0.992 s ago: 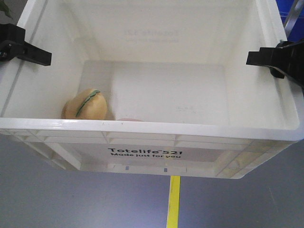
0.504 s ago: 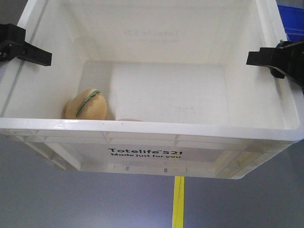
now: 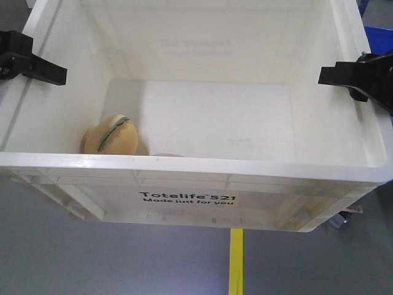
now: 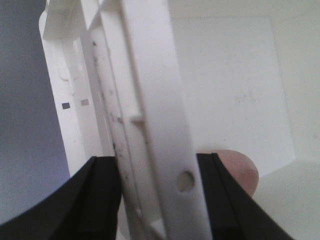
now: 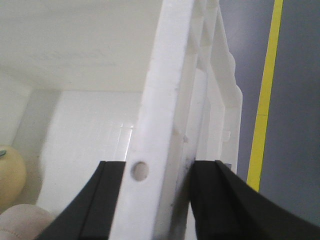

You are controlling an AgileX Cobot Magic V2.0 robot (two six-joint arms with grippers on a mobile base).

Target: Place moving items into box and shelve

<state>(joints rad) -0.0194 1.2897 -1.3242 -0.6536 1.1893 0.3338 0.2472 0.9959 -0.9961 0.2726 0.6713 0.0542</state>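
Observation:
A white plastic box (image 3: 184, 165) marked "Totelife 521" is held up off the floor between my two grippers. My left gripper (image 3: 24, 61) is shut on the box's left rim (image 4: 165, 150), one black finger (image 4: 100, 200) outside and one inside. My right gripper (image 3: 362, 74) is shut on the right rim (image 5: 155, 165) the same way. Inside the box lies a tan burger-like toy (image 3: 110, 135) with a green stripe, at the near left. A pinkish round item (image 4: 240, 172) lies beside it, mostly hidden behind the front wall; it also shows in the right wrist view (image 5: 22, 222).
Grey floor (image 3: 92, 258) lies below the box. A yellow floor line (image 3: 236, 261) runs under the box's middle and shows in the right wrist view (image 5: 265, 100). A blue object (image 3: 377, 31) sits at the far right edge.
The box stays in the same grip and place in view. The yellow floor line has shifted to the right beneath it, so the whole robot has moved over the floor.

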